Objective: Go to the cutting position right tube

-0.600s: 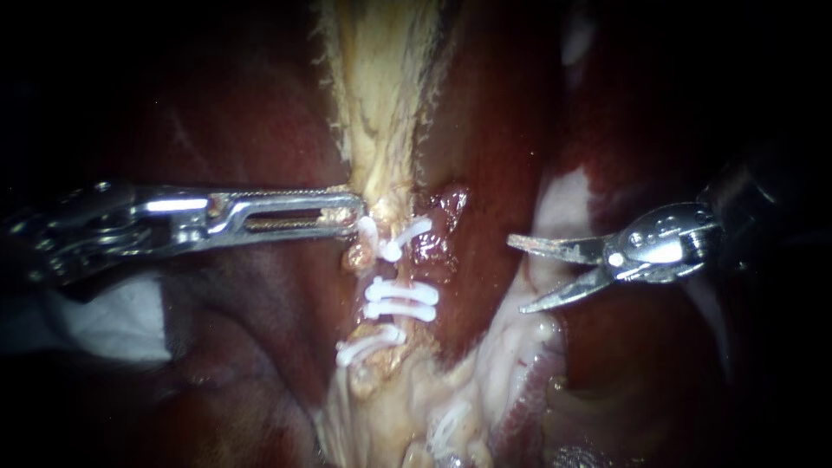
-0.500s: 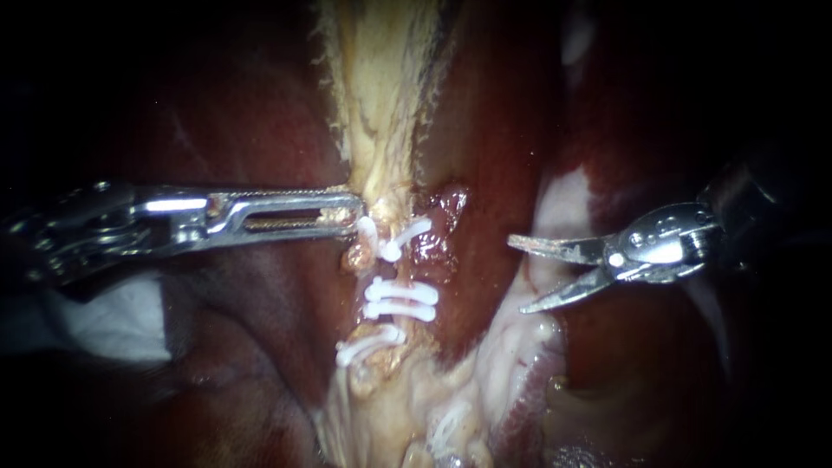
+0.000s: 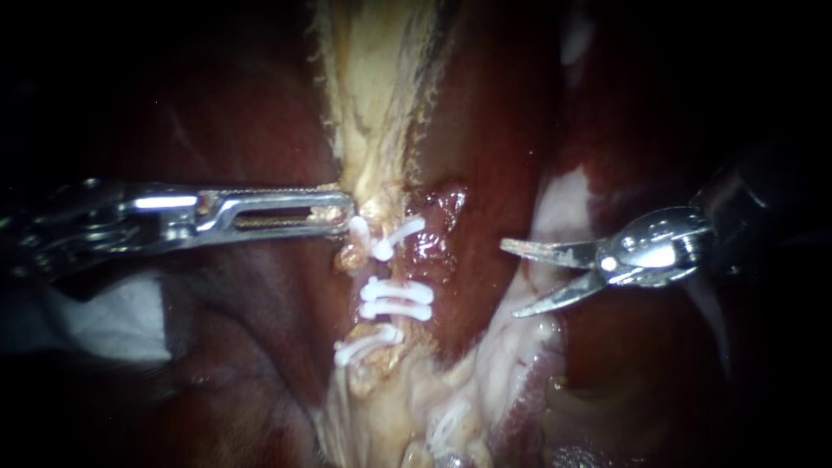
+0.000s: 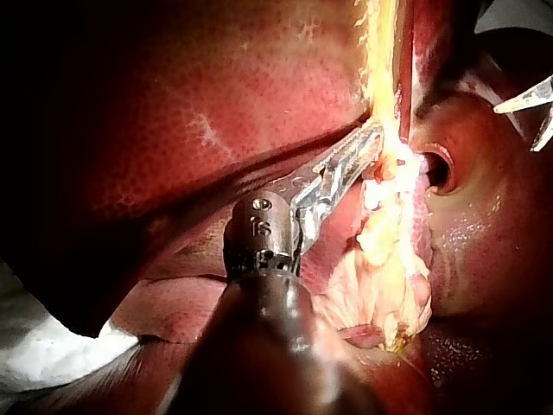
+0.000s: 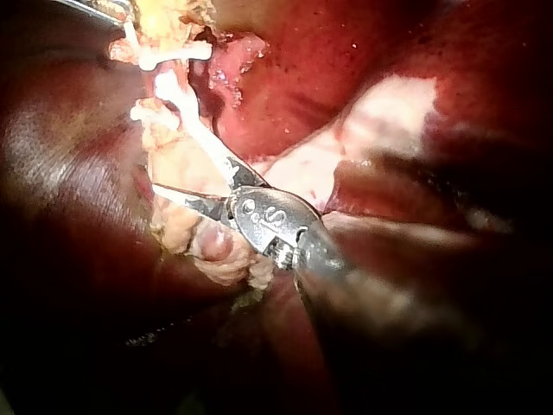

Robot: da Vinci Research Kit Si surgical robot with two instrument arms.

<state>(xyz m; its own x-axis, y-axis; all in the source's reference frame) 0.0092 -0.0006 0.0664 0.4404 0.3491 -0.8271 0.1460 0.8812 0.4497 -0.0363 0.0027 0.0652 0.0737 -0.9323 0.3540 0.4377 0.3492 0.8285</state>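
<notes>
While my left instrument [image 3: 345, 211] reaches in flat from the left, its tool is clamped on the pale strand of tissue [image 3: 373, 104] that runs off toward the far side between dark red lobes of liver [image 3: 217, 113]. The left wrist view agrees: both long jaws pinch that yellowish strand [image 4: 380, 52] at their very tip [image 4: 371, 138].

Just near of that grip lies the clipped tube [image 3: 381, 267], running near to far down the middle of the scene. White clips [image 3: 397, 297] cross it in three groups: a crossed pair close beside my left tool, a tight pair in the middle, and another on the near side. I cannot tell from this camera whether this is the right tube of the task.

My right instrument [image 3: 510, 279] enters from the right, and its tool is a pair of blades standing apart, holding nothing. The tips point left toward the clips, about level with the middle pair but clear of the tube, with a band of dark tissue between. In the right wrist view the parted blades [image 5: 194, 177] sit over pale fatty tissue, the clips [image 5: 168, 56] ahead of them.

A white cloth [image 3: 113, 321] shows at the left, under my left shaft.
</notes>
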